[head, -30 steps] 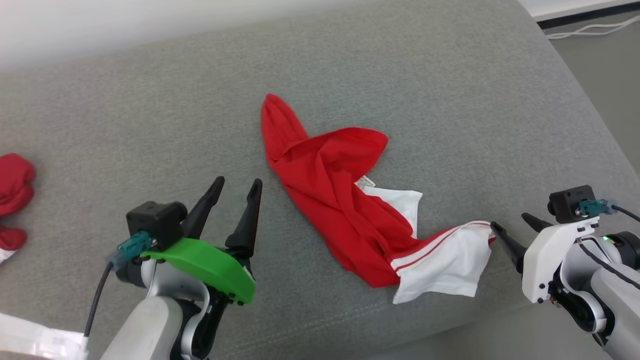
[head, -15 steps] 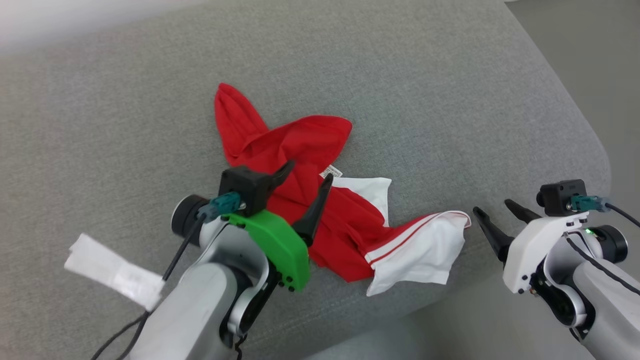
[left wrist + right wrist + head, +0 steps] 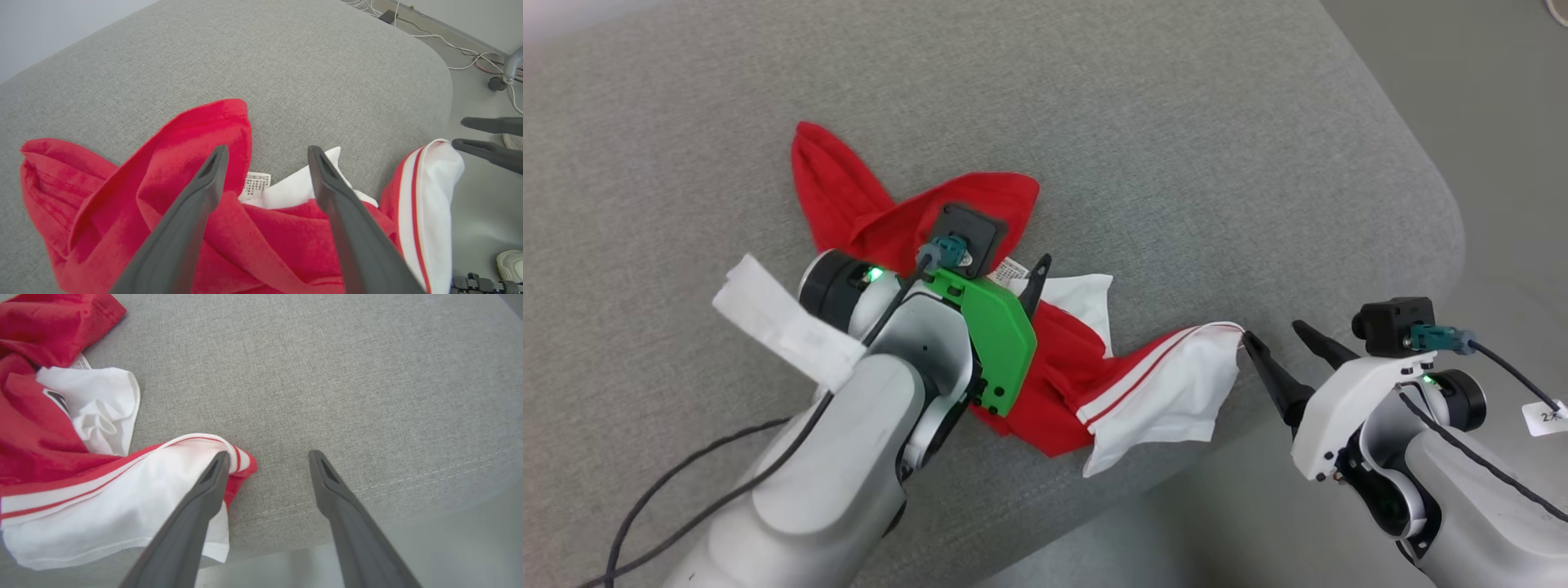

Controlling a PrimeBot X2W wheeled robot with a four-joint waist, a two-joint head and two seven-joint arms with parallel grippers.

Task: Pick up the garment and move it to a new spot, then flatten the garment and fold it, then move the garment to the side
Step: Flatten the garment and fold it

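grey cushion, white cables and a shoe on the floor.

A grey upholstered cushion with a rounded far corner and a stitched seam along its front edge carries a crumpled red and white garment. The red part lies further in. The white, red-striped end reaches the front edge, and a care label shows among the folds.
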